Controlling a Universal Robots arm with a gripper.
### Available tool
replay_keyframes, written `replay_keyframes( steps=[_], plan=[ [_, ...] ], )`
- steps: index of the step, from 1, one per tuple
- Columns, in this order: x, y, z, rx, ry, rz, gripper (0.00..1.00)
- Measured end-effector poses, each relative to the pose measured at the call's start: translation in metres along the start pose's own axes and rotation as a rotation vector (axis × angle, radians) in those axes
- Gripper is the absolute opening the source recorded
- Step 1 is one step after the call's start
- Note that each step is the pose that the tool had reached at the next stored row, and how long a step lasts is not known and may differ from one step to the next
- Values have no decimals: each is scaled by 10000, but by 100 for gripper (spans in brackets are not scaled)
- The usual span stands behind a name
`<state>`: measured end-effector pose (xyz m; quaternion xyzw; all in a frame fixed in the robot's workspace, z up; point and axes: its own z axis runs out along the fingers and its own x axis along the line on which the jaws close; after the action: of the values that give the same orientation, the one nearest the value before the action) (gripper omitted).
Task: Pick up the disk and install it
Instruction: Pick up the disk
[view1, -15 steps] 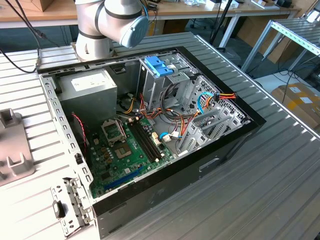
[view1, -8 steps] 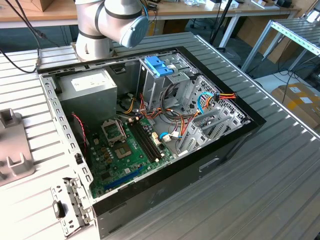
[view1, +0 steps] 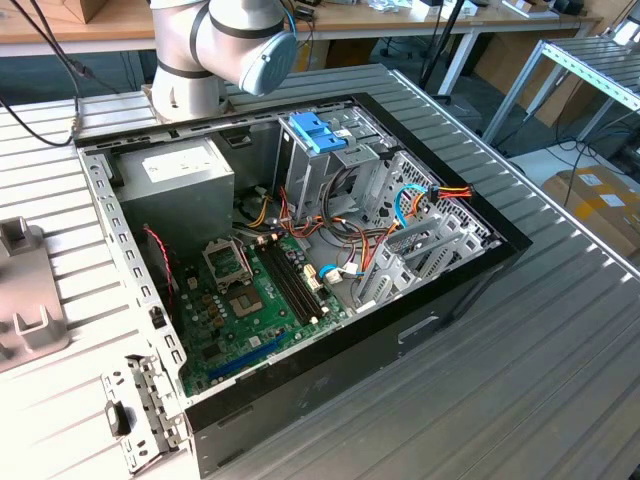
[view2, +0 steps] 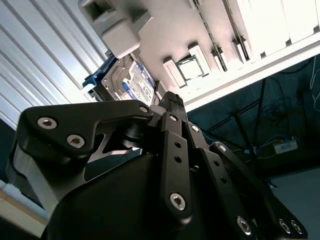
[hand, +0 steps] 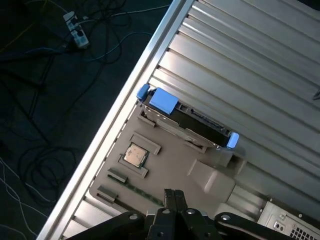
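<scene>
1. Disk (hand: 192, 122) rests at the edge of a pale fixture plate (hand: 170, 152) on the ribbed table (hand: 260, 65), not yet picked up.
2. Gripper (hand: 172, 194) hovers apart from it, jaws pressed together and empty.
3. Disk lies ahead of the fingertips, its long axis slanting across them.

Disk (hand: 192, 121): dk body, blue rails.

The disk (hand: 192, 122) is held at the edge of a fixture plate (hand: 172, 172) laid on the surface (hand: 250, 60), with a chip (hand: 135, 155) set beside it.
</scene>
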<state>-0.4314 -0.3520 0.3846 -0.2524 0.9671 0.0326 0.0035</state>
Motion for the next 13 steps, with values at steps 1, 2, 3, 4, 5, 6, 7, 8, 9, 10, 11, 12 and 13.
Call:
replay_keyframes(
  steps=[1,2,3,4,5,6,7,8,9,10,11,12,13],
  plan=[
    [0,0,0,-3,7,-117,11],
    [0,0,0,-5,13,-220,11],
    [0,0,0,-9,24,-384,11],
    [0,0,0,-11,29,-463,11],
    [0,0,0,-17,45,-726,11],
    [0,0,0,-23,61,-993,11],
    [0,0,0,-28,74,-1200,11],
    [0,0,0,-30,80,-1293,11],
    [0,0,0,-33,87,-1409,11],
    [0,0,0,-36,95,-1535,11],
    [0,0,0,-38,102,-1647,11],
    [0,0,0,-43,114,-1853,11],
    [0,0,0,-48,127,-2059,11]
  ],
)
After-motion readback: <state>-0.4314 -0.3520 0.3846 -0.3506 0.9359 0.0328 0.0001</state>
